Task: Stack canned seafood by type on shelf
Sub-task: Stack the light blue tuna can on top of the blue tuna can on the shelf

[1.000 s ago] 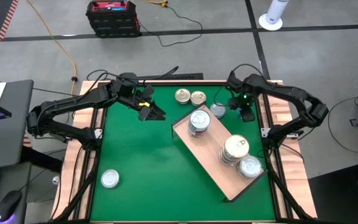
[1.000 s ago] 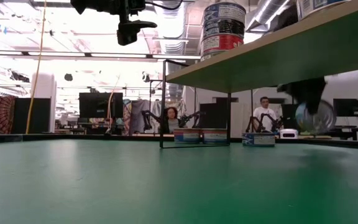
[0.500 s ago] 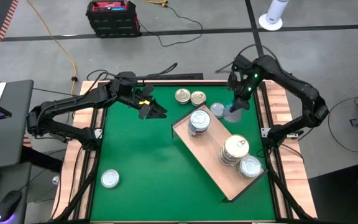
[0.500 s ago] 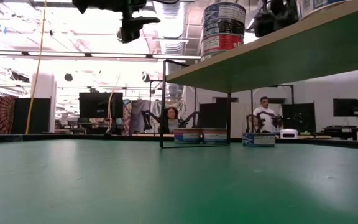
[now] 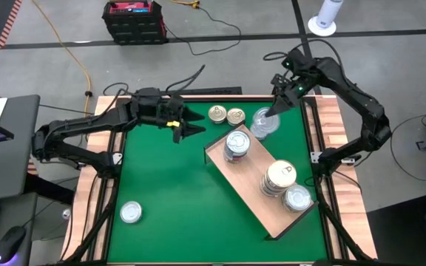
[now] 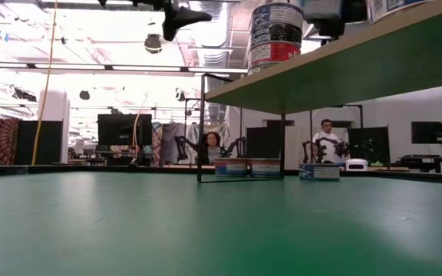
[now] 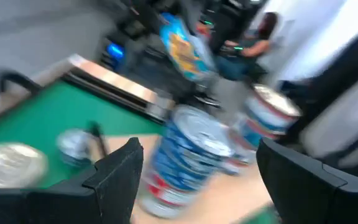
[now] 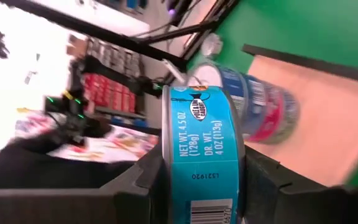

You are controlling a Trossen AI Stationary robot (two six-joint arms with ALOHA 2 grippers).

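The shelf (image 5: 254,193), a light-wood board, lies slantwise over the green mat, and its underside (image 6: 344,73) shows in the low view. On it stand a blue-labelled stack (image 5: 237,144), a gold-topped stack (image 5: 279,177) and a silver tin (image 5: 297,198). Two gold tins (image 5: 225,115) and a silver one (image 5: 258,132) rest flat on the mat behind it. Another tin (image 5: 130,213) lies near the front left. My right gripper (image 5: 271,117) is shut on a teal-labelled tin (image 8: 204,155), high above the shelf's far end. My left gripper (image 5: 191,127) hangs open left of the shelf. My right gripper pinches the teal-labelled tin between its two fingers (image 8: 145,180), one on each flat face (image 8: 166,162), with the label wall facing the wrist camera. The fingers reach in from the table's far right side, slanting slightly down. The tin is lifted clear, above the silver tin on the mat.
Wood-slat rims (image 5: 331,133) border the mat on both sides. Open green mat (image 5: 168,185) lies between the shelf and the front-left tin. People sit at desks (image 6: 328,142) in the room beyond the far edge.
My right gripper has risen from just above the mat at the far right, carrying the tin up and toward the far end of the shelf. It has rolled, so the tin went from standing on edge to lying flat. My left gripper has turned and edged toward the shelf.
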